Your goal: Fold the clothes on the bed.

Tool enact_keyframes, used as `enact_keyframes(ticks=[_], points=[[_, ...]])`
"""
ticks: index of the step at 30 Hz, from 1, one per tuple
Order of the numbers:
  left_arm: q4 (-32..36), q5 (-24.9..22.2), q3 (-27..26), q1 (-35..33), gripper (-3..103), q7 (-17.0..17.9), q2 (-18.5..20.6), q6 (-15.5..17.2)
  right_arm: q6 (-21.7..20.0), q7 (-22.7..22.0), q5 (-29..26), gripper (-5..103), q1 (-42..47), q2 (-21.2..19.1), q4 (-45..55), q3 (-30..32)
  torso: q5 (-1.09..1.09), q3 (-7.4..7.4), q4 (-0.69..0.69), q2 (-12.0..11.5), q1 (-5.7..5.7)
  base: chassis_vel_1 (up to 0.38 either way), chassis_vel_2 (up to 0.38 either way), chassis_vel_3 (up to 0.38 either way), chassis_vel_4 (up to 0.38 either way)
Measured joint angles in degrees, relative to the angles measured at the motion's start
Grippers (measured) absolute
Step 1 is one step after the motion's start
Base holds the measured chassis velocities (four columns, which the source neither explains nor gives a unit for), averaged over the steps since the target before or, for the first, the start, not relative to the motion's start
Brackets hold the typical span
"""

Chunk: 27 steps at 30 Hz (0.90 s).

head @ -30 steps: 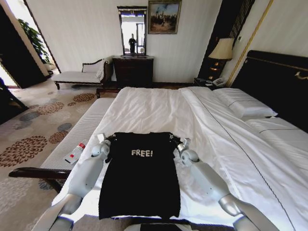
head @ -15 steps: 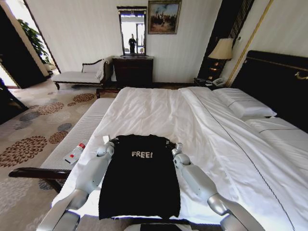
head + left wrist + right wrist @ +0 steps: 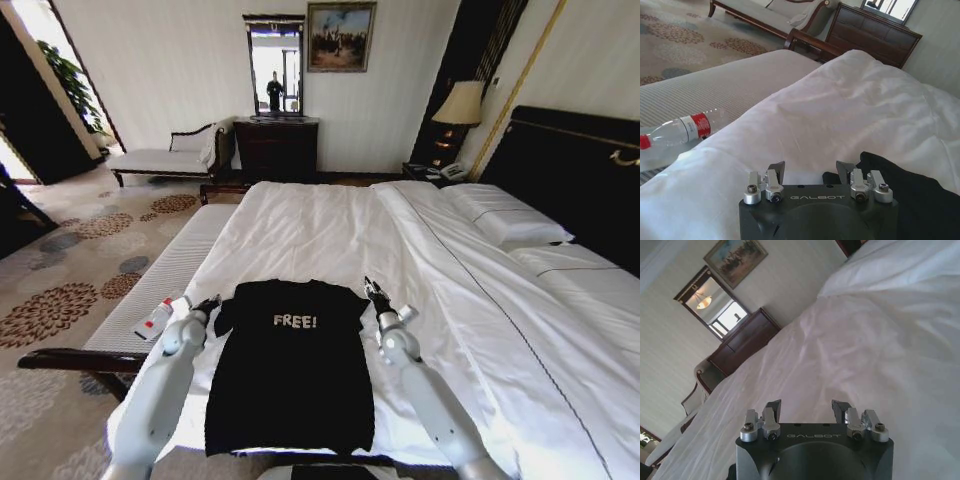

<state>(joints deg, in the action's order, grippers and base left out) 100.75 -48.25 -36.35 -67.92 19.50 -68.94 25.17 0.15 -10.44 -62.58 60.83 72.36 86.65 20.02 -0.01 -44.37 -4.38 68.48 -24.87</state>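
The clothes are one black T-shirt [image 3: 290,370] with white "FREE!" lettering. It lies flat, chest up, at the near edge of the white bed [image 3: 320,230]. My left gripper [image 3: 205,303] sits just off the shirt's left shoulder, open and holding nothing. In the left wrist view its fingers [image 3: 776,171] stand apart over the white duvet, with the shirt's black fabric [image 3: 912,195] beside them. My right gripper [image 3: 372,290] hovers just off the right shoulder, also open. In the right wrist view this gripper [image 3: 806,410] holds nothing above the white linen [image 3: 865,340].
A long white-cushioned bench [image 3: 170,270] runs along the bed's left side, with a plastic water bottle [image 3: 155,318] lying on it. Pillows [image 3: 505,215] and a dark headboard [image 3: 570,160] are at the right. A dresser [image 3: 277,145] stands at the far wall.
Both grippers have come off the shirt's shoulders and moved outward to either side. The shirt's top edge now lies slightly nearer to me.
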Motion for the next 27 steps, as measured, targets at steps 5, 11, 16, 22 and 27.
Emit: enact_keyframes(ticks=[5,11,16,22,27], points=[[12.4,3.1,-5.9,-11.8,77,-2.6,-2.4,-2.5,-3.1,-1.8,-6.6,74,4.6,2.8,3.5,1.9,0.01,0.00,0.02,0.0,0.01,0.000,0.000,0.000,0.000],[20.7,1.9,-12.2,-18.3,97,-3.2,-7.0,-2.6,-4.5,-3.7,-9.1,95,8.7,5.6,7.4,2.5,0.00,-0.01,0.00,0.0,0.00,0.000,0.000,0.000,0.000],[24.1,1.0,-15.4,-21.6,100,-4.0,-8.1,-2.7,-4.6,-3.8,-7.3,100,11.1,7.0,8.6,2.7,0.01,-0.01,-0.01,0.0,0.00,0.000,0.000,0.000,0.000],[25.8,-1.4,-18.0,-22.7,100,-3.9,-9.1,-2.3,-4.5,-2.4,-5.7,103,11.1,8.5,5.4,2.6,0.00,-0.01,-0.01,0.0,0.00,0.000,0.000,0.000,0.000],[26.9,-2.4,-19.8,-23.0,100,-3.4,-9.4,-2.2,-3.5,-1.5,-6.5,85,10.2,9.7,4.6,3.0,0.01,-0.02,-0.01,0.0,-0.02,0.000,0.000,0.000,0.000]])
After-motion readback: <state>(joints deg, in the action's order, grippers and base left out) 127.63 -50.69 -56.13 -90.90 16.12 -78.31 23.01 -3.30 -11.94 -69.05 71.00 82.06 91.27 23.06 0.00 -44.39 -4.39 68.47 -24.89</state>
